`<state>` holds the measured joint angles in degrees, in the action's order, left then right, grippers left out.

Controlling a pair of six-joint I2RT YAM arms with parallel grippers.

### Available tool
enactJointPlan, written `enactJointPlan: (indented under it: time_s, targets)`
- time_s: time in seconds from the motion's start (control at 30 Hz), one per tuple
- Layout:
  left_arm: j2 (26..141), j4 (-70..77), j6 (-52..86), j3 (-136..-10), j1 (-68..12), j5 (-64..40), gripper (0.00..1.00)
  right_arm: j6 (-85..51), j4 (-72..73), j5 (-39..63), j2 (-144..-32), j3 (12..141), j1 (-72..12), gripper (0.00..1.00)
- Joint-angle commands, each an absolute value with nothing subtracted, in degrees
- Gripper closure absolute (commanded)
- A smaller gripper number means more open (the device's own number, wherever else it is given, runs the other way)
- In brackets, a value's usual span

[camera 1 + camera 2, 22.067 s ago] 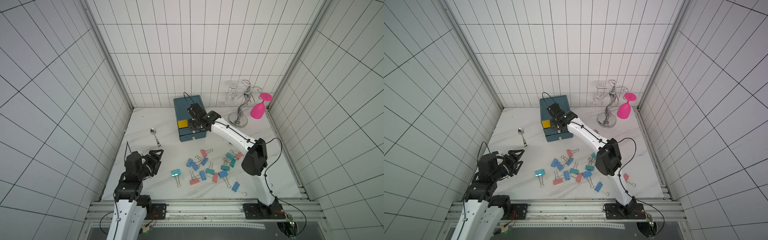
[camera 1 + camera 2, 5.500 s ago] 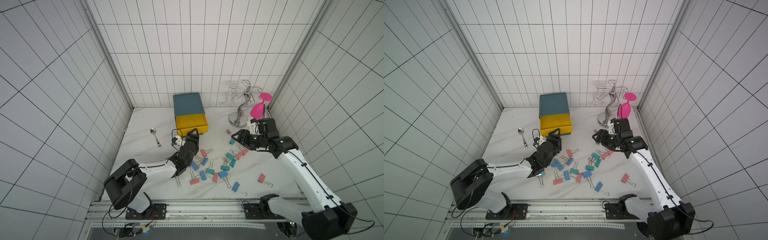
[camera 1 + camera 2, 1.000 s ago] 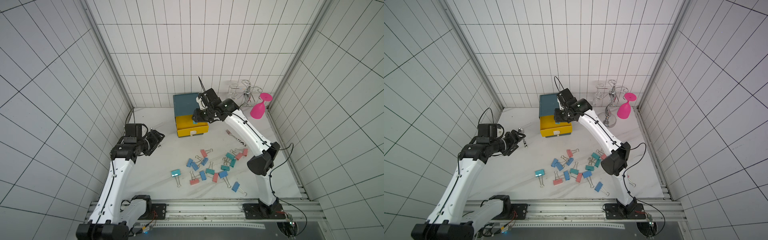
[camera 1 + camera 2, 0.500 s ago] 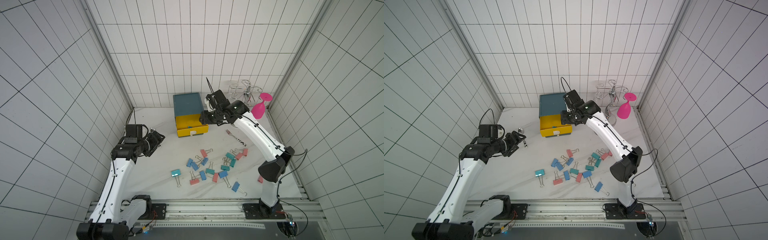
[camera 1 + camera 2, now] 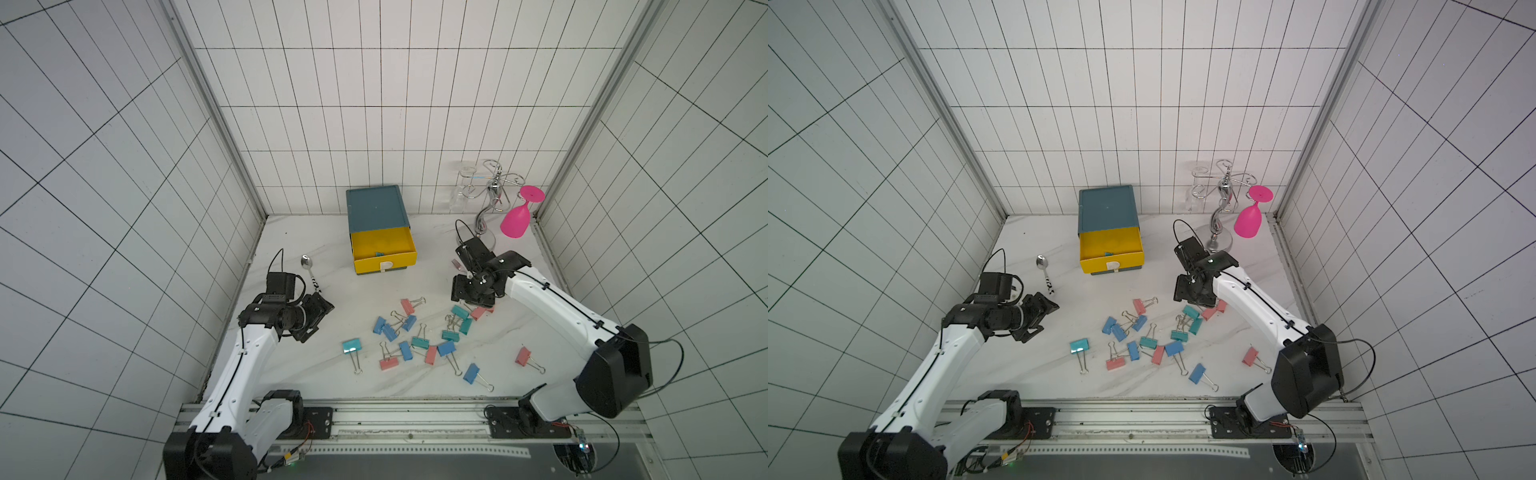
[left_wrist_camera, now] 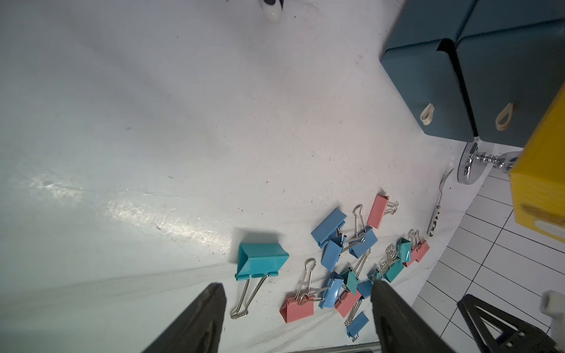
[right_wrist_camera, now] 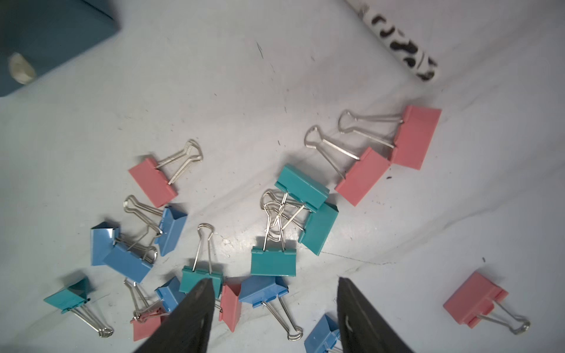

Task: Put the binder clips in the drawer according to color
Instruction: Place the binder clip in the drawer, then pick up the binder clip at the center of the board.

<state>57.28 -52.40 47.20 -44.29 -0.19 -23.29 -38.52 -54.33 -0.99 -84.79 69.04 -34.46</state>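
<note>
Several teal, blue and pink binder clips (image 5: pixel 415 341) lie scattered mid-table, in both top views (image 5: pixel 1144 341). One teal clip (image 5: pixel 379 253) lies in the open yellow drawer (image 5: pixel 384 261) of the teal cabinet (image 5: pixel 376 206). My right gripper (image 5: pixel 466 293) hovers open and empty over the pile's right end; its wrist view looks down on a teal clip (image 7: pixel 273 263) and a blue clip (image 7: pixel 263 288) beyond the fingers (image 7: pixel 195 308). My left gripper (image 5: pixel 318 318) stands open and empty left of the pile, facing a lone teal clip (image 6: pixel 263 257).
A spoon (image 5: pixel 306 262) lies left of the drawer and a fork (image 5: pixel 456 263) behind my right gripper. A chrome glass rack (image 5: pixel 493 192) with a hanging pink glass (image 5: pixel 516 219) fills the back right corner. One pink clip (image 5: pixel 523 356) lies apart at the right.
My right gripper has swung from above the yellow drawer down to the right end of the clip pile, and its jaws have widened. The left gripper has turned and sunk a little.
</note>
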Motion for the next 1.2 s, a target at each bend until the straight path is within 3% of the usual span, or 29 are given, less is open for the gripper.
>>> enactJointPlan:
  time_s: [0.0,0.43,0.67,1.17]
  targets:
    - [55.86,-50.31,47.49,-43.88,-0.86,-23.72,0.22,-41.96,-50.63,-1.19,-84.5,65.51,-32.56,0.31]
    - [53.63,-51.04,48.52,-44.63,-2.64,-21.84,0.21,-48.87,-49.3,-0.49,-95.08,70.21,-29.51,0.26]
    - [53.43,-51.27,48.09,-45.08,-2.64,-21.18,0.21,-50.72,-50.52,-1.26,-100.37,73.31,-28.98,0.29]
    - [56.23,-50.62,46.28,-46.34,-2.55,-20.91,0.21,-53.55,-50.65,-1.27,-104.15,72.32,-28.76,0.27]
